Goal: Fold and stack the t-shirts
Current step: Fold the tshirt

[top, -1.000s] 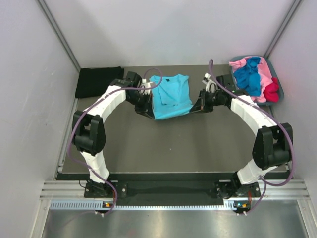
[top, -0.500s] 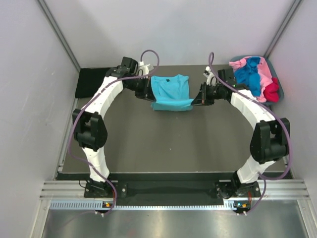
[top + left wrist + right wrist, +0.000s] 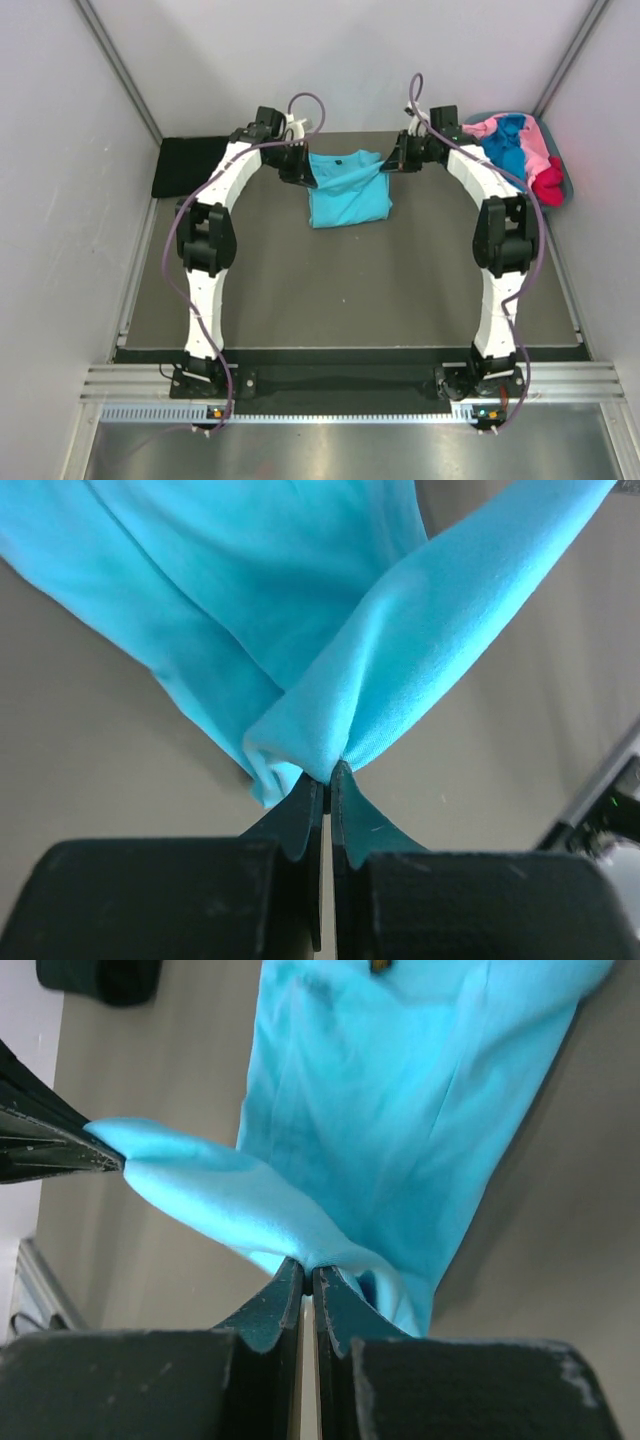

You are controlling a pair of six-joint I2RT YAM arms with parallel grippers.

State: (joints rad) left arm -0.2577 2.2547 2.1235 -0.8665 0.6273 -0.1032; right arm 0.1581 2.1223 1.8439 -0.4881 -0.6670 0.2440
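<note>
The light turquoise t-shirt [image 3: 348, 189] lies at the far middle of the dark mat, its near part folded over towards the back. My left gripper [image 3: 311, 176] is shut on the shirt's left corner [image 3: 330, 720], held well above the table. My right gripper [image 3: 385, 166] is shut on the right corner [image 3: 300, 1230]. A taut strip of cloth runs between the two grippers. A folded black t-shirt [image 3: 188, 166] lies at the far left. Pink [image 3: 536, 145], royal blue [image 3: 503, 150] and red [image 3: 549, 186] shirts are heaped at the far right.
The grey-blue tub [image 3: 566, 185] at the far right corner holds the heap of shirts. Light walls close in the mat [image 3: 340, 290] on the left, back and right. The left gripper's black fingers [image 3: 40, 1145] show at the left edge of the right wrist view.
Both grippers have moved towards the back wall with the shirt's near edge, folding it over the far part. The shirt now looks shorter.
</note>
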